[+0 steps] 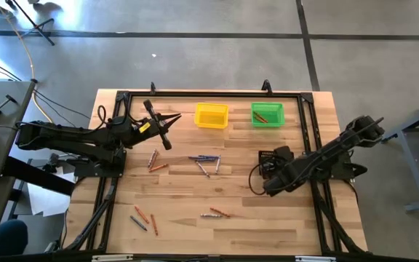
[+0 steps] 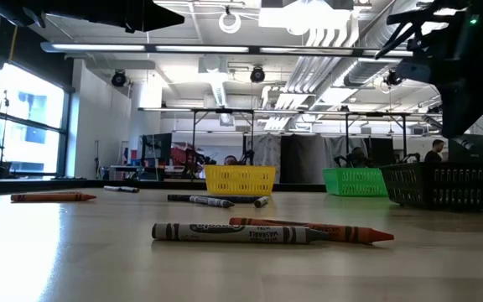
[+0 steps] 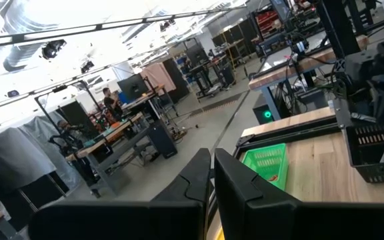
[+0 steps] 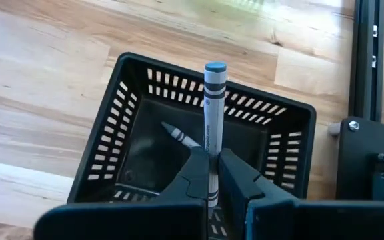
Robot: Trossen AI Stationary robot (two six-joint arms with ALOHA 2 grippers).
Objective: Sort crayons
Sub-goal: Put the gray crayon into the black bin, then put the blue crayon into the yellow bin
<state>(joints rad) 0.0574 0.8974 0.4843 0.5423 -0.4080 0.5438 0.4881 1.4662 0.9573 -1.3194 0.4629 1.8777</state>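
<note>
right gripper (image 4: 212, 175) hangs over the black basket (image 4: 105, 160), fingers clamped on a blue crayon (image 4: 212, 100); another lies inside. left gripper (image 1: 167, 125) waits near the yellow bin (image 1: 211, 116), fingers together, empty. loose crayons (image 1: 206, 161) scatter mid-table. light, stiff, waxy, probably slippery: pinch mid-length, gently.

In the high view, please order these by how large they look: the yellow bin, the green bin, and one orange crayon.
1. Yellow bin and green bin: they look alike in size, so I do not rank them.
2. Orange crayon: clearly the smallest.
</note>
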